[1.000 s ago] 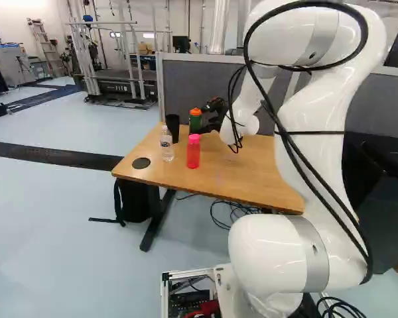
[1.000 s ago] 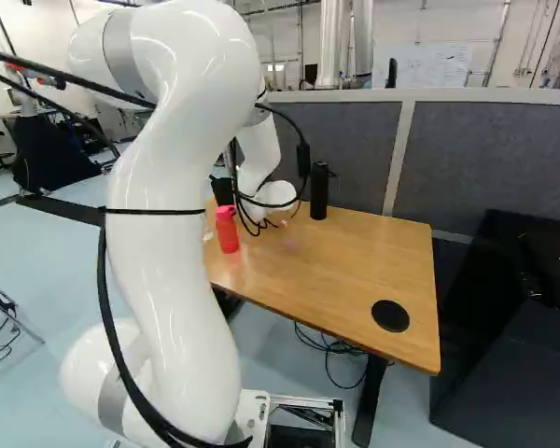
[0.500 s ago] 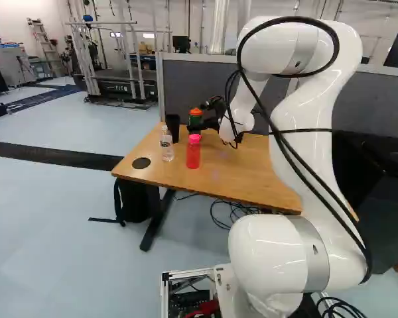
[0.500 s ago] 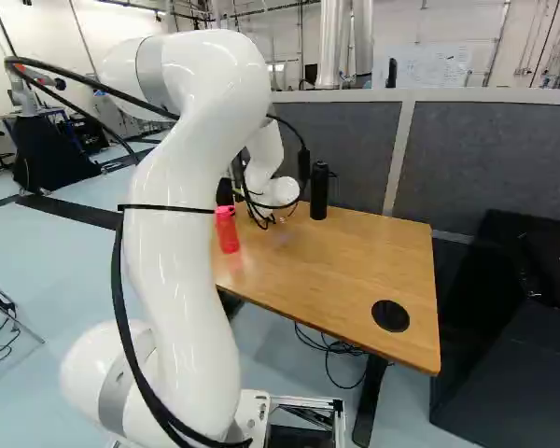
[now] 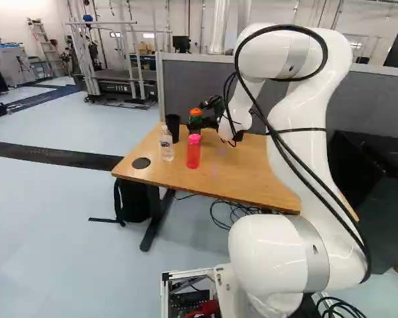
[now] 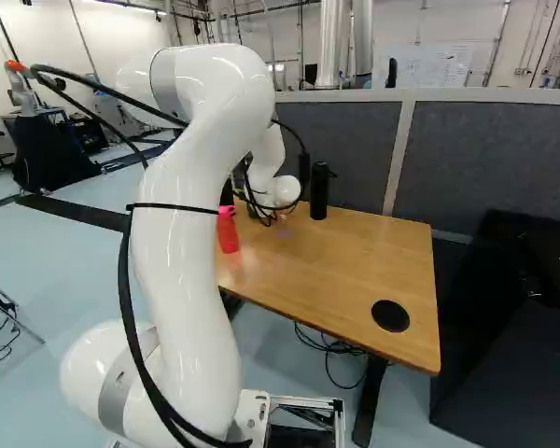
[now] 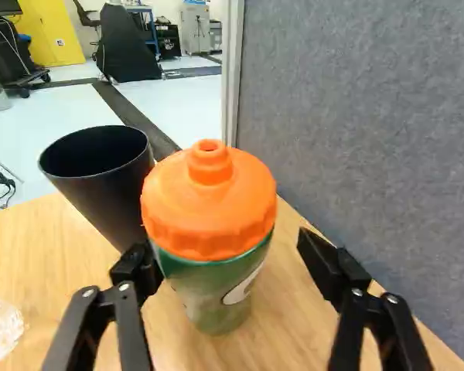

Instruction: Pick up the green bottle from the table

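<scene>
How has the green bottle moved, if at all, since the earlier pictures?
No; in the left base view, the green bottle keeps its spot on the table.

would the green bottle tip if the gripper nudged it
The green bottle stands upright and looks taller than wide, so a high nudge might tip it. Its smooth, rounded side could slip, though the lid's ridged rim may grip better.
</scene>
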